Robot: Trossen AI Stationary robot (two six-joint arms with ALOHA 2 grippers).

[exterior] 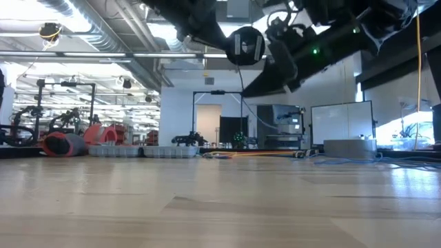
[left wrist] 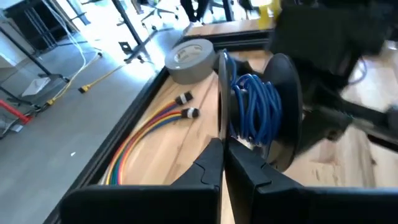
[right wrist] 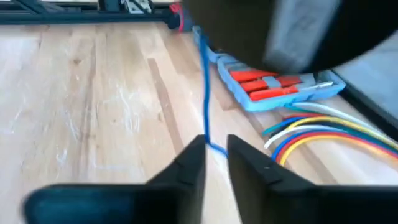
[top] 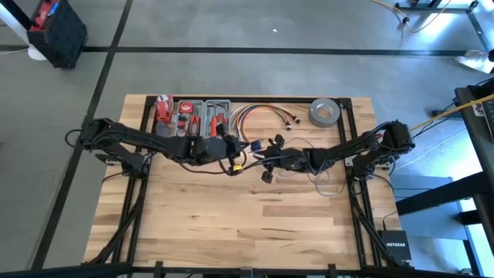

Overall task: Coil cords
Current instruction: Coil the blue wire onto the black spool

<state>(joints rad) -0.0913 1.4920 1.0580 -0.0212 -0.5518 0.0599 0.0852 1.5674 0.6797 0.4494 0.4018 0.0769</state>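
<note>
Your left gripper [left wrist: 222,163] is closed on the spool [left wrist: 283,112], blue wire [left wrist: 254,112] wound inside. Your right gripper [right wrist: 216,158] stands slightly parted around the wire. Tray [right wrist: 280,84] holds red tools.

My right gripper [right wrist: 215,163] is hovering over the wooden table [right wrist: 87,93], fingers slightly parted around a thin blue wire [right wrist: 204,87] running toward twelve o'clock. At two o'clock, perhaps a tool tray [right wrist: 280,87]; coloured cables [right wrist: 323,134] are curving at three.

Both arms meeting over the bench's middle, toward its far edge

The left gripper [left wrist: 222,163] is reaching in from the left edge with fingers pressed together; the right gripper [right wrist: 216,160] is reaching in from the right edge, fingers standing slightly apart.
</note>
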